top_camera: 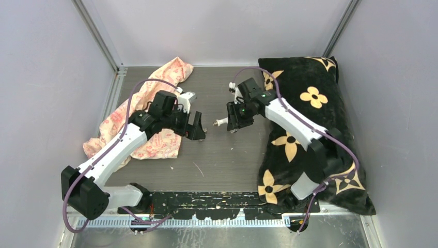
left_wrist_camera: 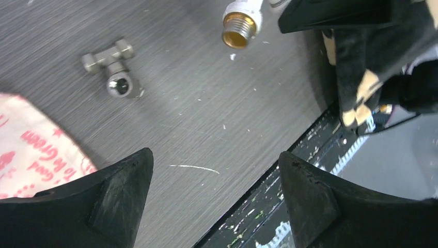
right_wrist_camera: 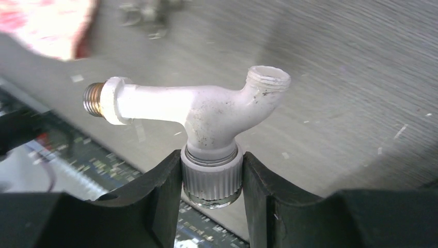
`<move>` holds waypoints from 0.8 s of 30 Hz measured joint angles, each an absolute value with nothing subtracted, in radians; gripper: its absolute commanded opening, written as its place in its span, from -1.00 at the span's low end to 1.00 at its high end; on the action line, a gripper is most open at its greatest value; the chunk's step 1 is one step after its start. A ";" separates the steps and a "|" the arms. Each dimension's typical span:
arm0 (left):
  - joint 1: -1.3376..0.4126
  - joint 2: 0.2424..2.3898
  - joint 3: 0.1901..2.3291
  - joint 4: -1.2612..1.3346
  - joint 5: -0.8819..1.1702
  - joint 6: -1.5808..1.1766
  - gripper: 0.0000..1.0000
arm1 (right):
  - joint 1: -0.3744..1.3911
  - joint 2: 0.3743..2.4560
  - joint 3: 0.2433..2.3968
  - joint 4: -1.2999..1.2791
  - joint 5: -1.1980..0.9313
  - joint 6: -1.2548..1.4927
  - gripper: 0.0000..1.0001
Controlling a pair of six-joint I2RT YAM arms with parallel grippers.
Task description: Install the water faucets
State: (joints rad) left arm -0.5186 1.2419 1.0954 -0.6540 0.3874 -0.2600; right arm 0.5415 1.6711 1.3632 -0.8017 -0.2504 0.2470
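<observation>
White plastic tap (top_camera: 221,122), top view: held by R gripper (top_camera: 233,123), brass end pointing at L gripper (top_camera: 199,132), close by. Pink cloth (top_camera: 165,77) under L arm, black flowered cushion (top_camera: 310,103) under R arm.
L wrist view: L jaws wide apart, nothing between. Metal fitting (left_wrist_camera: 111,67) lies on grey table (left_wrist_camera: 206,119), apart from the tap's brass tip (left_wrist_camera: 238,26).
R wrist view: 2 fingers (right_wrist_camera: 165,191) clamped on the tap's ribbed knob (right_wrist_camera: 212,178). Fitting blurred at top edge.

light: even, diffuse, overhead; shadows soft | glare: pale sheen on grey brushed counter (right_wrist_camera: 361,62), bright spot on small silver metal T-shaped fitting (left_wrist_camera: 113,70) | focus: white plastic brass-tipped tap (right_wrist_camera: 206,111) sharp, background behind it blurred | top view crisp
</observation>
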 measured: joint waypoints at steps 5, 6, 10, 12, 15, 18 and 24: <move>-0.594 1.239 1.095 -0.621 0.428 -0.183 0.83 | 0.542 1.526 1.410 -0.847 -0.424 0.276 -0.98; -0.607 1.235 1.095 -0.615 0.428 -0.171 0.84 | 0.542 1.522 1.419 -0.854 -0.446 0.287 -0.98; -0.659 1.193 1.077 -0.567 0.419 -0.115 0.83 | 0.544 1.536 1.424 -0.883 -0.524 0.347 -0.98; -0.680 1.168 1.060 -0.532 0.402 -0.092 0.81 | 0.544 1.546 1.424 -0.896 -0.551 0.371 -0.98; -0.699 1.164 1.055 -0.498 0.373 -0.067 0.78 | 0.544 1.553 1.424 -0.914 -0.574 0.387 -0.98; -0.706 1.178 1.056 -0.476 0.344 -0.044 0.74 | 0.544 1.553 1.426 -0.929 -0.595 0.392 -0.99; -0.707 1.231 1.064 -0.456 0.315 -0.025 0.53 | 0.544 1.553 1.437 -0.965 -0.612 0.373 -0.98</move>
State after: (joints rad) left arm -0.7067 1.2308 1.0637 -0.4564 0.3149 -0.0254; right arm 0.5438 1.5532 1.4368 -0.9646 -0.6121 0.3733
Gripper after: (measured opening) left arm 0.814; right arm 0.482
